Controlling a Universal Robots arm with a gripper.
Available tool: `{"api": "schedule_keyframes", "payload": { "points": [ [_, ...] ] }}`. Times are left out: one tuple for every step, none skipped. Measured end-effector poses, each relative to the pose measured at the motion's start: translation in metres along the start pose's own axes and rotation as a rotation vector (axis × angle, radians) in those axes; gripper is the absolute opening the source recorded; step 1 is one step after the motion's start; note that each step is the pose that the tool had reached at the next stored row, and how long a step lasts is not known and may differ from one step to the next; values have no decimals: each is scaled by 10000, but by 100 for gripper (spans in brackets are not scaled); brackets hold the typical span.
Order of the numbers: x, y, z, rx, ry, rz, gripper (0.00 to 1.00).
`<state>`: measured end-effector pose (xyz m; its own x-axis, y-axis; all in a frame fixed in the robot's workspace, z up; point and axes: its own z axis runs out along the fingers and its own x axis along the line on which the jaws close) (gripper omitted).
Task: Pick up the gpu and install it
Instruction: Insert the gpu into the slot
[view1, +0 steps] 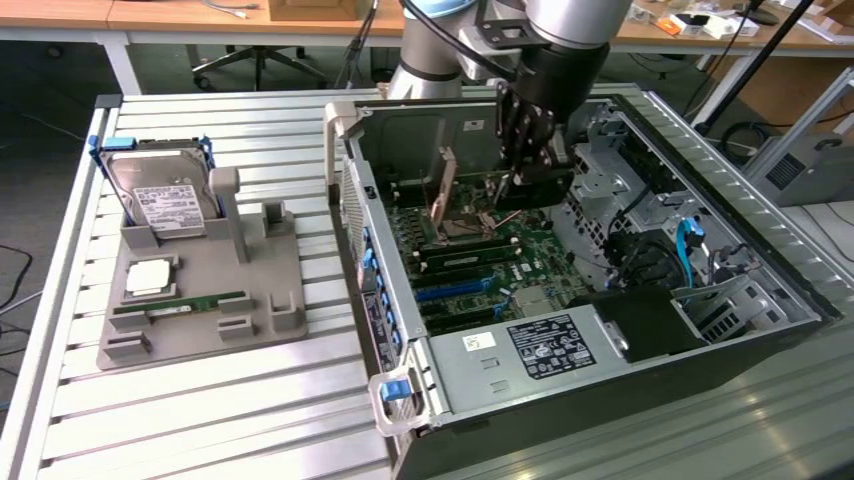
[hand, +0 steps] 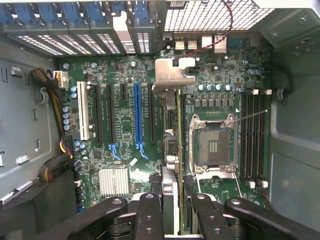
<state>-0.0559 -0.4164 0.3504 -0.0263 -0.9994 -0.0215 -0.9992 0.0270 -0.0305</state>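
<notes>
Green gpu (hand: 178, 150) is hanging edge-on in the claw (hand: 172, 200), which is pinching it over the motherboard (hand: 125, 125) inside the case (view1: 400, 400). Install step underway; card is sitting approx 3 o'clock of the blue slot (hand: 136, 115). Next move is calling for squaring w/ a slot.

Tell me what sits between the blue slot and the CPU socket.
The gpu, edge-on in the end effector, hangs over the board between blue slot and CPU socket, in the wrist view.

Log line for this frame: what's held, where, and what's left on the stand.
hand: shut on gpu | place: inside case, above motherboard, card edge-on | stand: hard drive, CPU, memory stick
</notes>
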Motion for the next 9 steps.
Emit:
{"api": "schedule_keyframes", "payload": {
  "points": [
    [3, 0, 0, 0, 1, 0, 27],
    [5, 0, 0, 0, 1, -1, 27],
    [7, 0, 0, 0, 1, 0, 27],
    [9, 0, 0, -1, 1, 0, 27],
    [11, 0, 0, 0, 1, -1, 27],
    [13, -1, 0, 0, 1, -1, 27],
    [15, 0, 0, 0, 1, 0, 27],
    [17, -1, 0, 0, 1, -1, 27],
    [18, 0, 0, -1, 1, 0, 27]
  ]
}}
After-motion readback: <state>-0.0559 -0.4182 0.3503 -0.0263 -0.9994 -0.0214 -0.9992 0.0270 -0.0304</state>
